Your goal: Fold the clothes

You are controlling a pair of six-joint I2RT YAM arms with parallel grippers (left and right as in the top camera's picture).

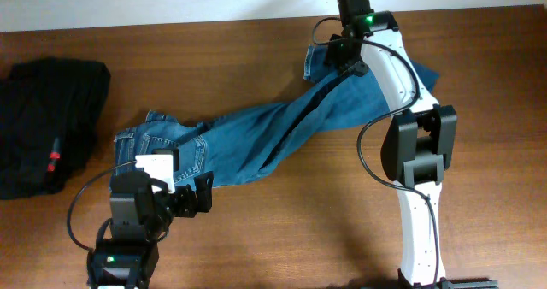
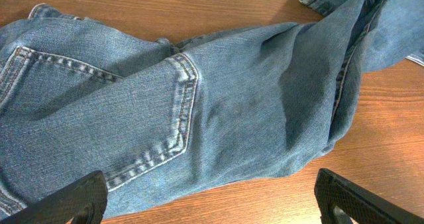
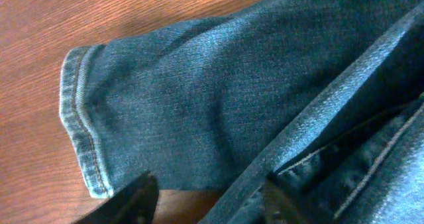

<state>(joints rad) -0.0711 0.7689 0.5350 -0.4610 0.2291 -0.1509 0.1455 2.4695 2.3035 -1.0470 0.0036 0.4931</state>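
The blue denim jeans [image 1: 256, 139] lie diagonally on the table, waist at lower left, legs running to the upper right. My left gripper [image 1: 184, 193] is at the waist end; in the left wrist view its jaws [image 2: 215, 207] are wide open over the jeans' lower edge, just below a back pocket [image 2: 142, 121]. My right gripper [image 1: 342, 60] is over the leg ends. In the right wrist view its fingers [image 3: 205, 201] are apart, a denim seam fold [image 3: 311, 138] runs between them, and a leg hem [image 3: 83, 131] lies to the left.
A black garment [image 1: 51, 122] with a small red tag [image 1: 53, 161] lies at the table's left edge. The table's back edge [image 1: 214, 24] meets a pale wall. Bare wood [image 1: 282, 229] shows in front of the jeans.
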